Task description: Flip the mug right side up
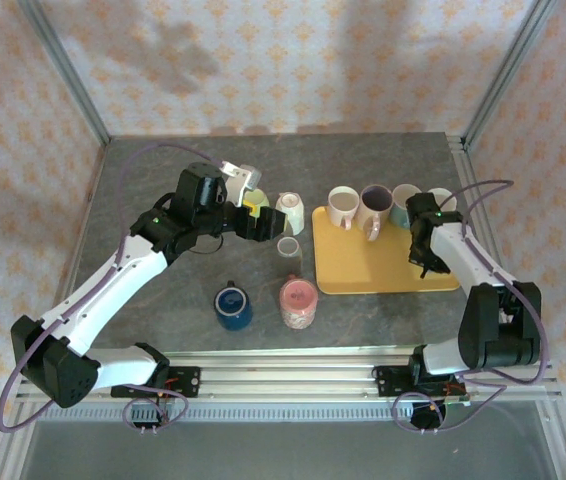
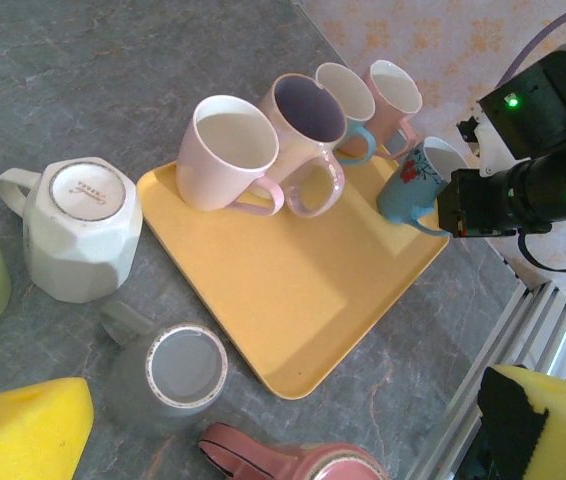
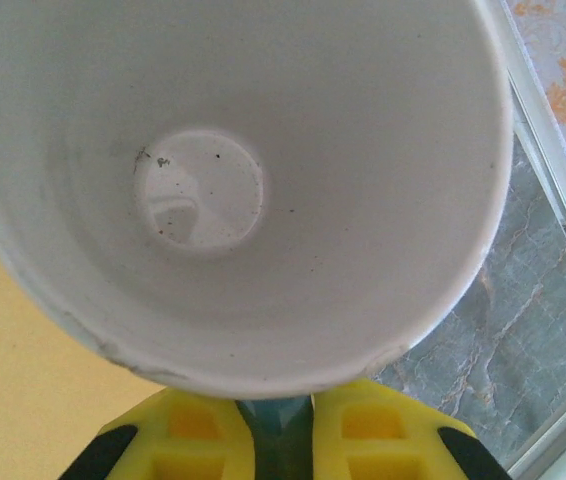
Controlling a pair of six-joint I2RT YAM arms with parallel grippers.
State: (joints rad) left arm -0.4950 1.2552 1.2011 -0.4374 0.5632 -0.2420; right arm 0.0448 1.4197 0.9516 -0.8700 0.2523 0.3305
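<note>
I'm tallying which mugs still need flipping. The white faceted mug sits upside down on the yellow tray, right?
Not quite. The white faceted mug is upside down, its stamped base facing up, but it stands on the grey table beside the yellow tray, not on it. The left wrist view shows this.

No writing can be read for certain. The one mark is a small reddish printed stamp [image 2: 85, 192] on the upturned base of the white faceted ceramic mug [image 2: 71, 255] — its letters too small to make out.
</note>
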